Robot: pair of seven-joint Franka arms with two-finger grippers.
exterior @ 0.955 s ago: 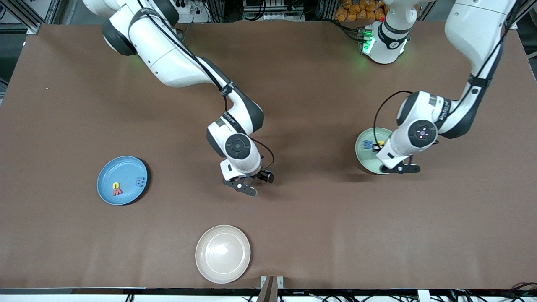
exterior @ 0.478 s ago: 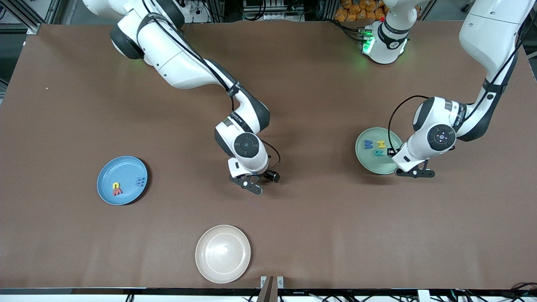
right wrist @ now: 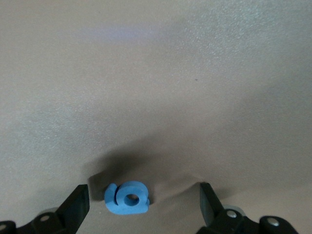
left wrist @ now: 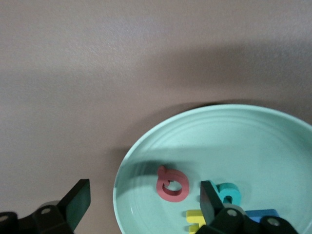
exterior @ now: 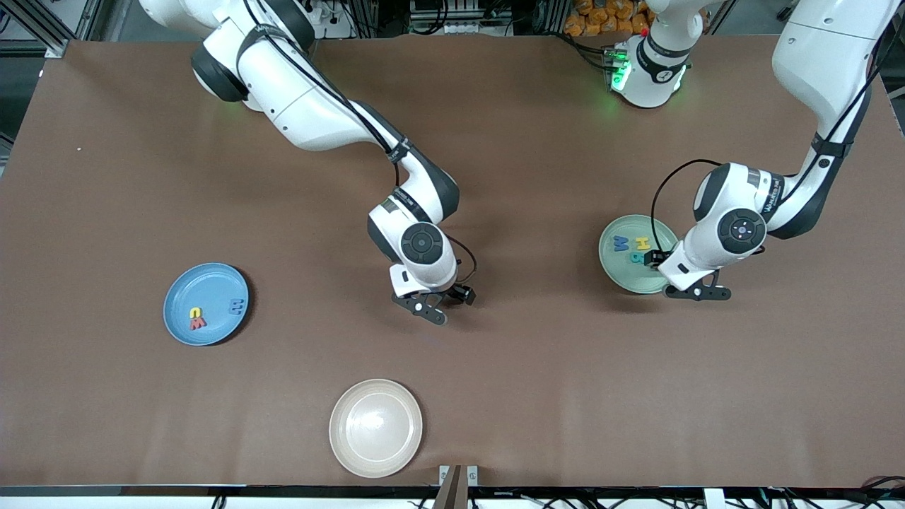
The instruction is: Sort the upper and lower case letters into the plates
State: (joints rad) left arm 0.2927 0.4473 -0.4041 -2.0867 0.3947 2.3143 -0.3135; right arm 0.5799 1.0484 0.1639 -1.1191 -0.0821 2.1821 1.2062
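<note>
My right gripper hangs with its jaws apart and empty over bare brown table near the middle, and the right wrist view shows a small blue letter lying flat on the table between the open fingers, a rounded shape with a hole that I read as lower case, though I cannot tell which letter. My left gripper is also spread wide and holds nothing, poised over the rim of the pale green plate toward the left arm's end; a red letter lies flat in that plate just beside a teal one, a yellow one and a blue one. The blue plate toward the right arm's end carries three letters, and the cream-white plate sits nearest the camera. I judge the blue piece light, stiff and a bit slick, so I would straddle it squarely, pinch across its flat outer sides low to the table, and close gently so it does not squirt out
</note>
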